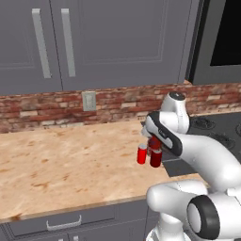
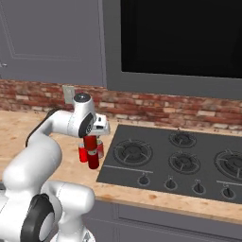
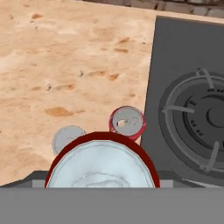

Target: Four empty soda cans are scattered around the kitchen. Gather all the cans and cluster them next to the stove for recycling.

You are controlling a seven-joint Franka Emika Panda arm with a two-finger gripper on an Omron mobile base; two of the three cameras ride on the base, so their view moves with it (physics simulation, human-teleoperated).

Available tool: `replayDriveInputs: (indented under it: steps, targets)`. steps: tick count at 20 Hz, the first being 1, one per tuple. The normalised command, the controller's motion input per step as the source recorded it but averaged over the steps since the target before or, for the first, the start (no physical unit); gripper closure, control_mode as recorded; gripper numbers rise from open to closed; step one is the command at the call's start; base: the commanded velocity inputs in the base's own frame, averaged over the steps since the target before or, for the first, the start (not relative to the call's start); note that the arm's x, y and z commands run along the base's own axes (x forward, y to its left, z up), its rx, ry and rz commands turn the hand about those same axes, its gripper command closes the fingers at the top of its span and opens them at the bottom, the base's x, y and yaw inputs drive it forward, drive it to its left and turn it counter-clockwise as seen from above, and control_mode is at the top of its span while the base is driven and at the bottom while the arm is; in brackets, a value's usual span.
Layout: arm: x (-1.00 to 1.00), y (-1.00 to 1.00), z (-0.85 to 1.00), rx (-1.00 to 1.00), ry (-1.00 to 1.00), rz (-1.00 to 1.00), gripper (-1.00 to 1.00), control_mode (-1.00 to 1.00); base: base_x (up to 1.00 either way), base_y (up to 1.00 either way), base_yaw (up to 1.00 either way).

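My gripper (image 2: 91, 138) hangs over the counter just left of the stove (image 2: 179, 160), shut on a red soda can (image 2: 90, 143). That can's silver top (image 3: 101, 164) sits close in the hand view, between the fingertips. Below it, other red cans stand in a tight group on the counter (image 1: 70, 160): one at the left (image 2: 83, 154) and one toward the cooktop (image 2: 100, 150). In the left base view the gripper (image 1: 153, 140) is above two standing cans (image 1: 141, 154) (image 1: 156, 158). The hand view shows two can tops (image 3: 127, 122) (image 3: 68, 139) beside the stove's edge (image 3: 175, 57).
A brick backsplash (image 1: 47, 106) with a wall outlet (image 1: 88, 100) runs behind the counter. Grey cabinets (image 1: 94, 42) hang above, and a dark oven window (image 2: 179, 38) sits over the stove. The stove's knobs (image 2: 171, 184) line its front. Open counter stretches to the left.
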Motion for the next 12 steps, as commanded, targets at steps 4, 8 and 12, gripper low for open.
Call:
replayDriveInputs:
  steps: [4, 8, 12]
  targets:
    - [-0.24, -0.40, 0.00, 0.03, -0.09, 0.00, 1.00, -1.00, 0.00, 0.00, 0.00]
    - [-0.66, 0.05, 0.00, 0.00, -0.16, 0.00, 1.00, -1.00, 0.00, 0.00, 0.00]
    - [-0.76, 0.23, 0.09, 0.00, -0.16, 0.00, 1.00, -1.00, 0.00, 0.00, 0.00]
